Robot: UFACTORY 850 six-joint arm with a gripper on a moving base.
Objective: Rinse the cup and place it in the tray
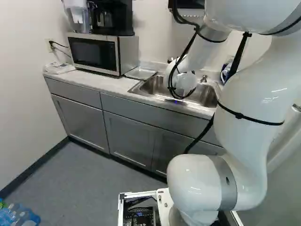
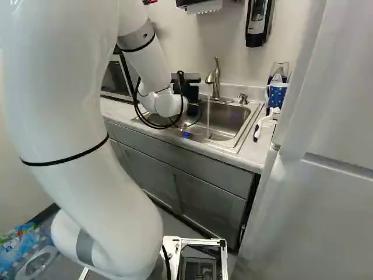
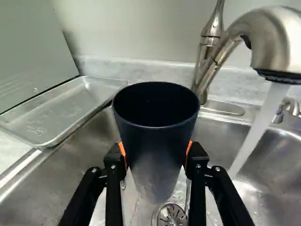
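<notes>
In the right base view, my gripper (image 2: 190,93) shows as a dark part over the sink. In the wrist view the gripper (image 3: 155,162) is shut on a dark cup (image 3: 153,127), orange pads pressing its two sides. The cup stands upright, open mouth up, over the sink basin (image 3: 94,146) and near the drain (image 3: 170,214). Water (image 3: 258,127) runs from the faucet (image 3: 273,35) beside the cup, without meeting it. The metal tray (image 3: 61,113) lies on the counter at the sink's other side, its visible inside bare.
A microwave (image 1: 99,52) stands beside the tray. Faucet handles (image 2: 243,98) rise behind the basin. Right of the sink, a patterned blue mug (image 2: 277,94) and a white-handled brush (image 2: 265,123) lie near the large white door (image 2: 320,175). Cabinets (image 1: 127,141) front the counter.
</notes>
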